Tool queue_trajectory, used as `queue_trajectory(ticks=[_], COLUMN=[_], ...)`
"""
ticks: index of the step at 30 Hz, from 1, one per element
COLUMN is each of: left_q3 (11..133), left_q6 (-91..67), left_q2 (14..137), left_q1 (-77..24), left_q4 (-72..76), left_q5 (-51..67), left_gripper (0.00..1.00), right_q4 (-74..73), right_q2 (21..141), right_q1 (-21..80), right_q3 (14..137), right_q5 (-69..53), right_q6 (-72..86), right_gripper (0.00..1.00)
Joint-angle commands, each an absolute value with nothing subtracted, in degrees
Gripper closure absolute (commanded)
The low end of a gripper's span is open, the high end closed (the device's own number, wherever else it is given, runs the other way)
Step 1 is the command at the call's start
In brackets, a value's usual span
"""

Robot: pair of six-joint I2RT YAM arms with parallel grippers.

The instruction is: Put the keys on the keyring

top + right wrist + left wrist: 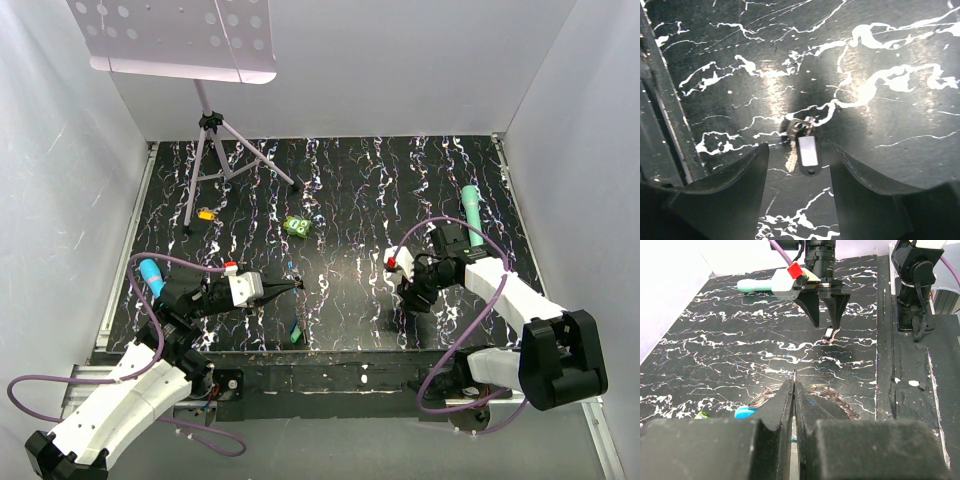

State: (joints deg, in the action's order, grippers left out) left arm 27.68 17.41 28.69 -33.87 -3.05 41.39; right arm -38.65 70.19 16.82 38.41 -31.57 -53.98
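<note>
My left gripper [296, 287] is shut on the keyring [836, 396], a bundle of thin grey wire loops with a bright blue clip [744, 413]. A thin bit of its wire pokes up between the fingertips of the left gripper [794, 385]. My right gripper [797, 150] points down with its jaws open. On the table between them lies a metal key with a dark tag [805, 147], touched by neither finger. The left wrist view shows that right gripper [826, 322] just above the same key [830, 335]. A teal piece hangs at the end of the wire bundle.
A bright green lumpy object [296, 226] and a small orange piece [206, 213] lie mid-table. A teal marker [472, 215] sits at the right, beyond the right arm. A blue cylinder [150, 275] lies by the left arm. A stand's tripod [215, 150] occupies the back left.
</note>
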Motion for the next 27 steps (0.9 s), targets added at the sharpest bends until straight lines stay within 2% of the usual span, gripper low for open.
queue_trajectory(ticks=[1,8,19,27], left_q3=[29.53,29.44,29.62,29.53], left_q6=[18.11,18.19,18.37,18.37], left_q2=[28.12,28.04,28.3,28.3], left_q1=[-33.49,-33.57,-33.57,-33.57], left_q4=[-2.2,-2.11,-2.29,-2.37], left_q5=[41.75,41.75,41.84,41.84], left_gripper=[1.0,1.0,1.0,1.0], right_q4=[-34.89,-35.15,-37.18,-41.21], right_q2=[68.99,69.08,69.17,67.41], right_q1=[15.73,15.56,15.56,15.56], right_q3=[38.15,37.26,37.79,42.62], right_q5=[-33.22,-33.83,-34.98,-36.2], right_q6=[-58.97,-63.98,-65.13,-58.11], right_gripper=[0.42,0.48,0.47,0.47])
